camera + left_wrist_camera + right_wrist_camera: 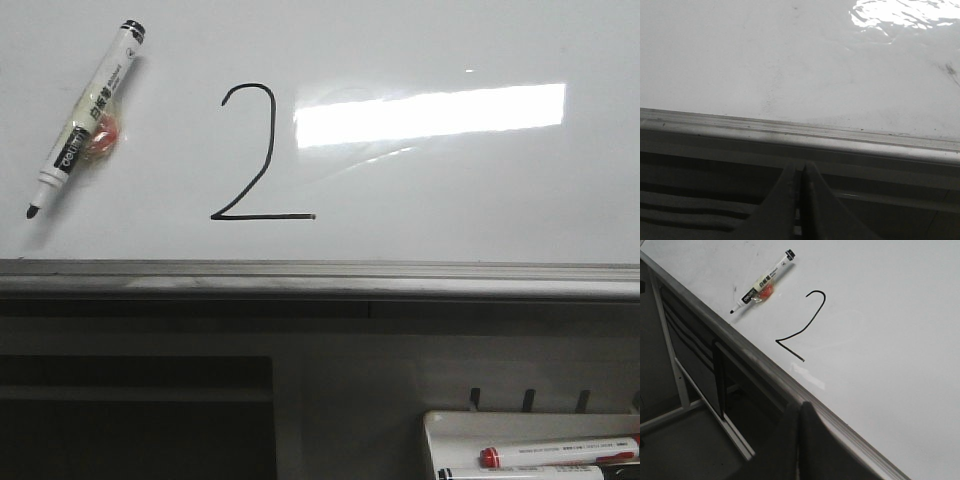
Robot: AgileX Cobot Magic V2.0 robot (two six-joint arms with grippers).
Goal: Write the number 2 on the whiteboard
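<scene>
Glossy white whiteboard (450, 60) fills the front view above its grey rail (320, 280); the number 2 (255, 155) sits left of centre on it, a black marker (88, 115) lying tilted to its left. Left gripper (800, 172) and right gripper (799, 410) both hang below the rail, jaws clenched on nothing. White tray (470, 425), lower right, holds a red-capped marker (560, 452) and a second marker (520, 474).
</scene>
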